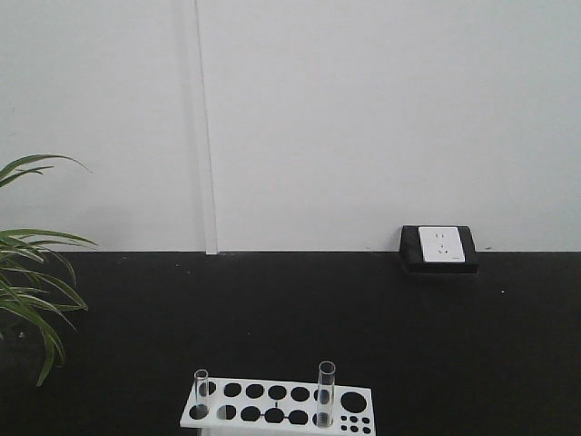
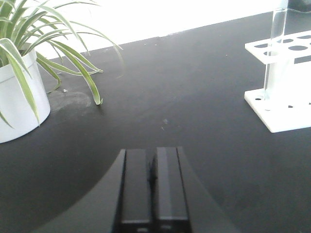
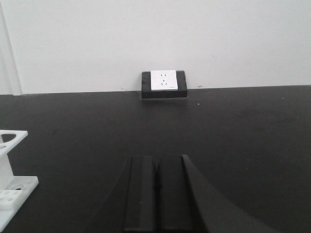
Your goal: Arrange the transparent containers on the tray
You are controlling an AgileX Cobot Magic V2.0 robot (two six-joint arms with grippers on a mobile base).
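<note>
A: Which colours are seen on the rack (image 1: 245,403)?
B: It is rendered white, with dark round holes. The left-end test tube (image 1: 201,386) and the right-hand test tube (image 1: 326,391) are colourless.
A: And around the rack?
B: The table (image 1: 272,309) under it is matt black. Behind it, a white socket (image 1: 441,243) is framed in black against a white wall (image 1: 363,118). Left of it, green leaves (image 2: 15,63) striped cream are seen over a white pot (image 2: 19,116).
</note>
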